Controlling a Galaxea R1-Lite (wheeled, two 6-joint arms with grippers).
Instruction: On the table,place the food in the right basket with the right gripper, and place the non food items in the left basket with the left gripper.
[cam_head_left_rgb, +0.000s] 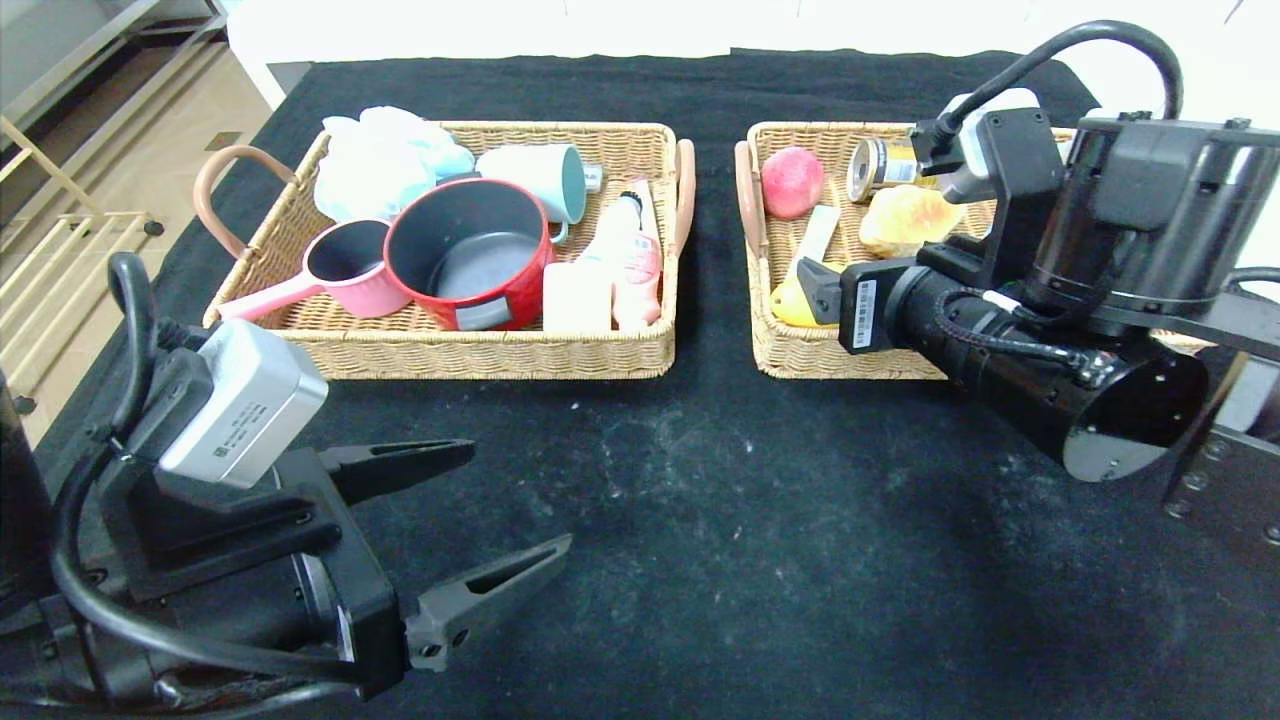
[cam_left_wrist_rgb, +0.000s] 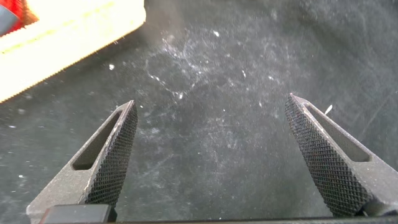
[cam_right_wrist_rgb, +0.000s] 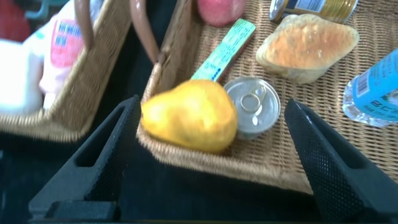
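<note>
While the right pincer (cam_right_wrist_rgb: 205, 162) stands open above the yellow mango (cam_right_wrist_rgb: 189, 118) in the right basket (cam_head_left_rgb: 850, 355), the left pincer (cam_head_left_rgb: 500, 520) hovers open over the table (cam_head_left_rgb: 750, 520).

Hardly any writing is reading clearly here. A white sticker with a barcode (cam_head_left_rgb: 866, 312) is sitting on the end of the right arm's wrist, its small print too fine to make out. The grey camera box (cam_head_left_rgb: 240, 403) on the left wrist is carrying a few lines of tiny lettering, also illegible. In the right wrist view, the water bottle's blue label (cam_right_wrist_rgb: 377, 84) is showing white characters that are staying unreadable, and the pink bottle's label (cam_right_wrist_rgb: 64, 42) and the green strip packet (cam_right_wrist_rgb: 224, 51) are showing only blurred print.
</note>
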